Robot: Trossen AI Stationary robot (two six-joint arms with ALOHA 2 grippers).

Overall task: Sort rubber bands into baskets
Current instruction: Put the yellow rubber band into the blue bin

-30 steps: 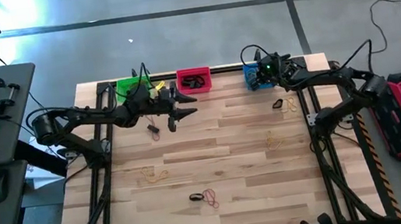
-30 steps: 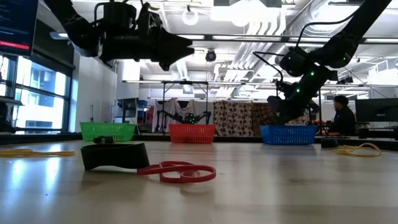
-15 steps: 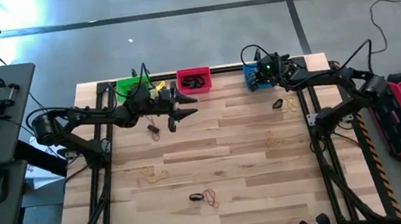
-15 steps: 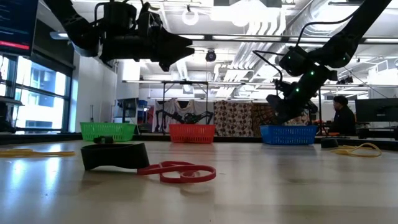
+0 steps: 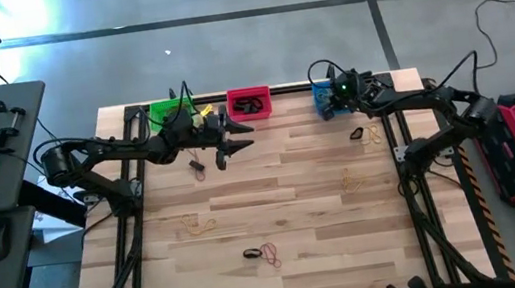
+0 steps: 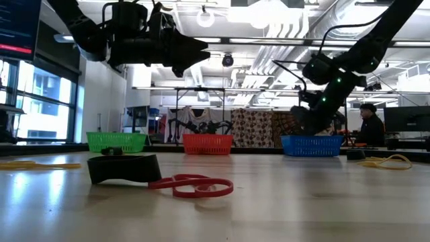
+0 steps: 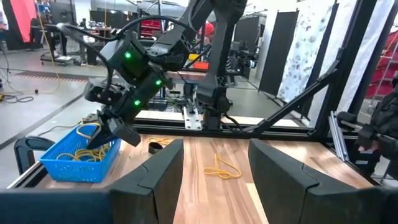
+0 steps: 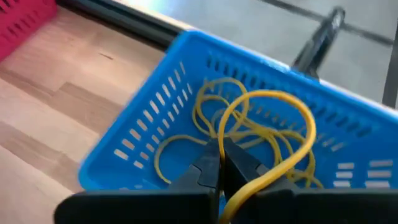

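Over the wooden table (image 5: 274,192), the left hand (image 5: 233,142) is hovering with fingers partly open, empty, just in front of the red-pink plastic basket (image 5: 249,103). Right of it, the right hand (image 8: 219,163) is pinching a yellow rubber band (image 8: 273,134) above the blue plastic basket (image 8: 149,130), which is holding more yellow loops.

The blue basket (image 8: 205,118) was cut at the picture's edge. The green basket (image 5: 164,110) was partly hidden under the left arm; its contents stayed unclear.
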